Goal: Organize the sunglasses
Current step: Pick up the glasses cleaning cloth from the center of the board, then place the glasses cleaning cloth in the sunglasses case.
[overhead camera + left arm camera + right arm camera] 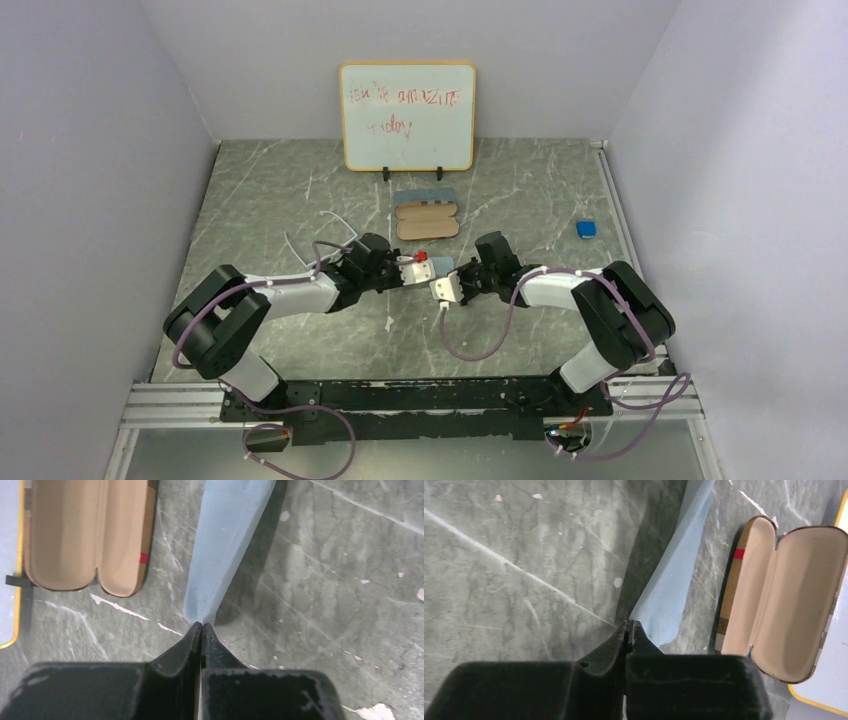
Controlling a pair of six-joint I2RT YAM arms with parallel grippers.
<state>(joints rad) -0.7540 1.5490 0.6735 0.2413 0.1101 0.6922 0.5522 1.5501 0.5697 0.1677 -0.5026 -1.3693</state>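
Both arms reach inward over the grey marbled counter (pixel 260 200) and meet near its middle, the left arm coming from the left and the right arm from the right. The left gripper (pixel 201 627) has its two dark fingers pressed together, pinching a narrow corner of a light-blue cloth (pixel 227 540). From there the cloth widens as it runs away from the fingertips, and a dark shadow falls on the counter along its right side. The right gripper (pixel 630 626) is likewise pressed together on another edge of the same cloth, which in its wrist view climbs as a pale folded band toward the far edge of the frame, with a shadow to its left. Just beyond the two grippers, toward the far side of the counter, lies an open plaid case (pixel 65 535). Its tan lining faces up, its two halves lie side by side, and a small red patch shows on its checked outer rim. A grey-blue oblong thing (pixel 423 192) sits right behind that case in the overhead view. Farther back a whiteboard (pixel 407 115) with red scrawl stands on small dark feet against the far wall. A small blue object (pixel 586 229) rests well off to the right, near the counter's right edge. The sunglasses can be made out in the overhead view, their white frame lying on the counter just behind the left arm.
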